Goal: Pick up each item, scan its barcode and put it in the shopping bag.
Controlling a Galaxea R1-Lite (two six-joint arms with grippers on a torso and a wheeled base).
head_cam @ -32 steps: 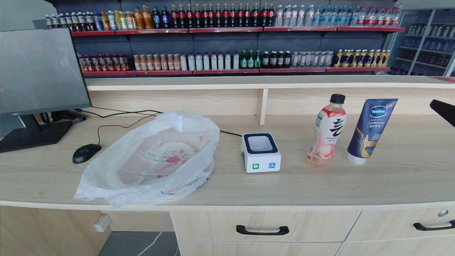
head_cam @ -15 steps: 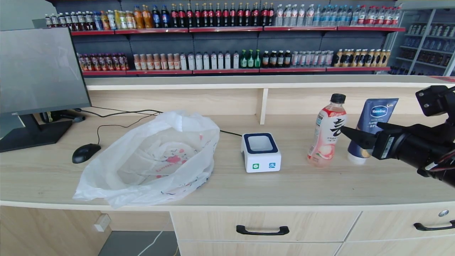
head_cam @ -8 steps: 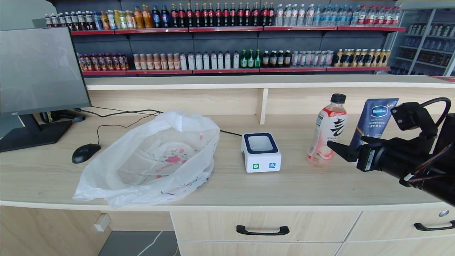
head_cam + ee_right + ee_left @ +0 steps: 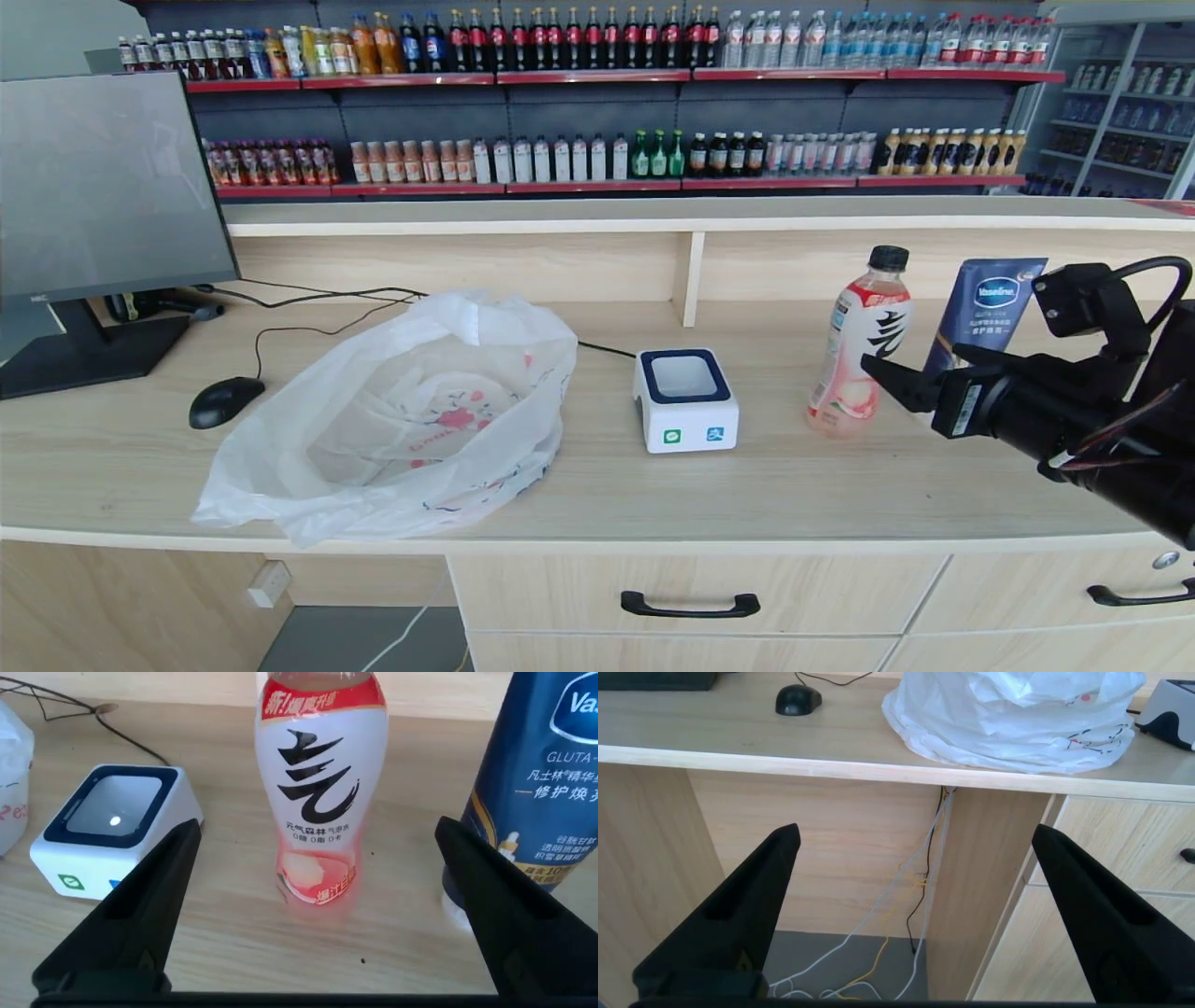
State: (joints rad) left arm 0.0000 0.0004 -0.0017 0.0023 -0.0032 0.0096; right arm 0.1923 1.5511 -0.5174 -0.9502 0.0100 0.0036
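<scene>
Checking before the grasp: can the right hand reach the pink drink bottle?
Probably yes: the open right hand faces the pink drink bottle with nothing between; the blue tube stands close beside.

**Background fixtures, not for handling**

On the surface point(image 4: 653, 495) to my far left: a dark monitor point(image 4: 107, 177) on its stand, a black mouse point(image 4: 222, 402) near its base, and black cables point(image 4: 317, 299) trailing behind. Below the edge: drawers point(image 4: 794, 583) with black handles point(image 4: 689, 605), and loose wires point(image 4: 920, 887) hanging in the open bay. Beyond the raised wooden ledge point(image 4: 691, 219): red-edged shelves point(image 4: 597, 79) packed with drink bottles point(image 4: 560, 42), and a glass-fronted cooler point(image 4: 1111, 103) at far right.
</scene>
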